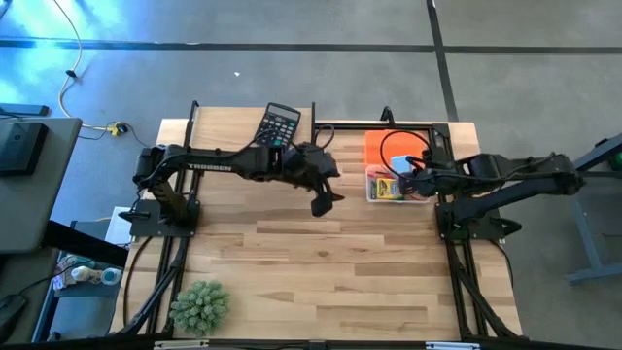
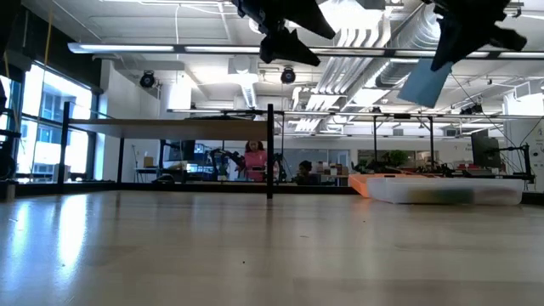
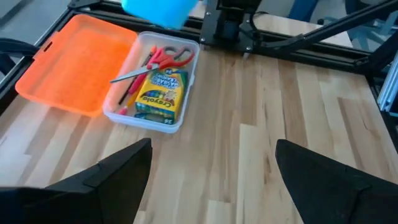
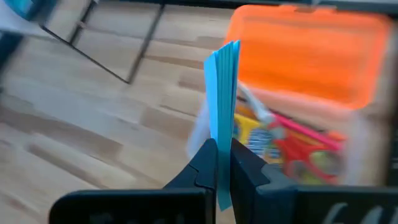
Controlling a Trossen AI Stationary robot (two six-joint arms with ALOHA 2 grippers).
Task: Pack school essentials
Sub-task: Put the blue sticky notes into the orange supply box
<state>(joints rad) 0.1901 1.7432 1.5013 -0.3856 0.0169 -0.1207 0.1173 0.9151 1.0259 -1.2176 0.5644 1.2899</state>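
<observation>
My right gripper (image 4: 219, 154) is shut on the pale blue note pad (image 4: 222, 93) and holds it in the air over the clear box (image 1: 394, 187) at the table's far right. In the box lie the yellow crayon box (image 3: 160, 93), the red-handled scissors (image 3: 163, 59) and a pink-red marker (image 3: 127, 93). The box's orange lid (image 3: 74, 62) lies open on its far side. My left gripper (image 3: 211, 149) hangs open above the table's middle (image 1: 324, 201), left of the box, with nothing between its fingers. My right gripper pinches the note pad near one edge (image 4: 219, 140) between its two fingers, one on each flat face. The pad sticks out past the fingertips and shows edge-on in the wrist view. It is lifted clear and hangs tilted below the gripper (image 2: 425, 81), above the box.
A black calculator (image 1: 279, 123) lies at the far edge, near the left arm. A spiky green plant (image 1: 199, 306) stands at the near left corner. Bare wood stretches across the table's middle and near side.
</observation>
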